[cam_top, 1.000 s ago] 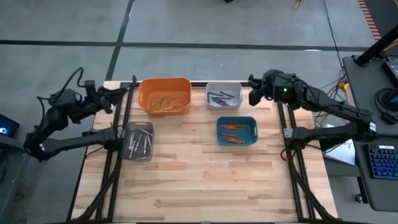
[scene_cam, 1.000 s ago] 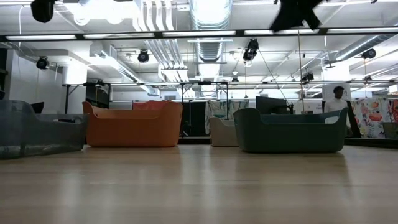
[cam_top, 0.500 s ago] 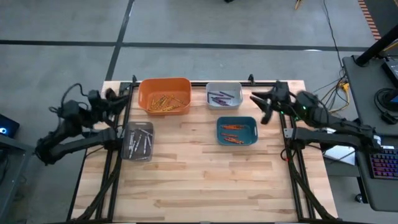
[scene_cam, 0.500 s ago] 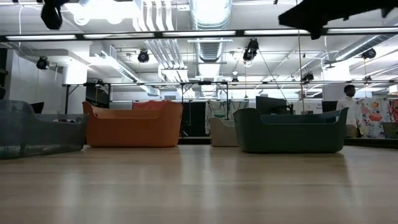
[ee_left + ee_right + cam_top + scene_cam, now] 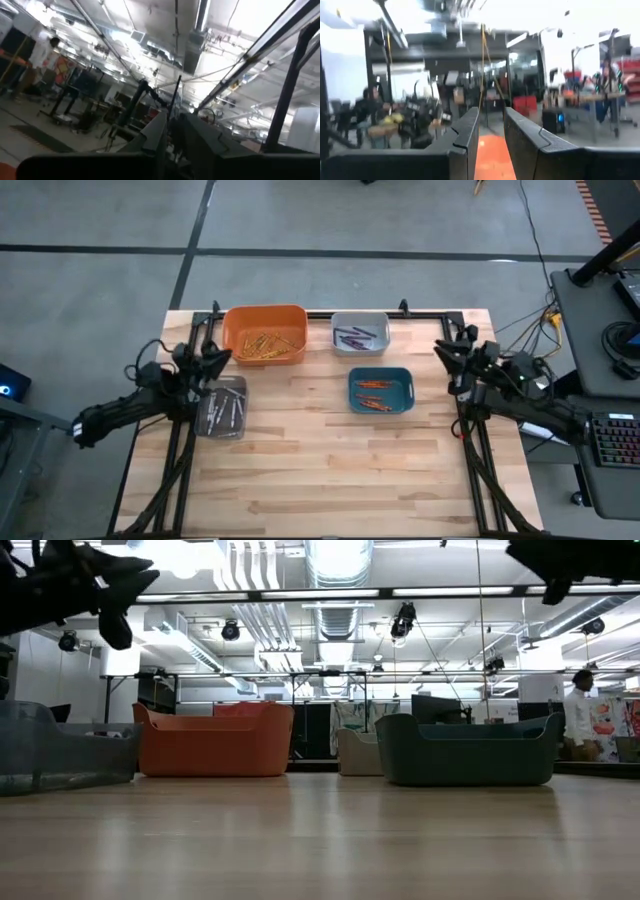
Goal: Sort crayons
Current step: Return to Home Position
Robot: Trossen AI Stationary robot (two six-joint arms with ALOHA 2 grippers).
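While both arms hang out over the sides of the table (image 5: 330, 470), I find every crayon I can see lying inside a bin. My left gripper (image 5: 212, 357) sits above the table's left edge, by the front-left corner of the orange bin (image 5: 230, 330) and just behind the clear bin (image 5: 240, 430). Its wrist camera shows the two fingers (image 5: 200, 142) with only a slim slit between them and nothing in it. My right gripper (image 5: 451, 361) hovers above the right edge, about level with the blue bin (image 5: 408, 392); its fingers (image 5: 527, 137) are a narrow gap apart and also empty. Along the back edge, toward the left corner, the orange bin holds the yellow crayons (image 5: 262, 344). Just beside it on that edge the small grey bin (image 5: 336, 330) holds the purple crayons (image 5: 355, 335). The blue bin stands just in front of the grey one, with the orange-red crayons (image 5: 377, 386) in it. The clear bin, at the left edge, holds the grey crayons (image 5: 226, 408). Through the low camera I see a person (image 5: 578, 722) standing in the room beyond the table.
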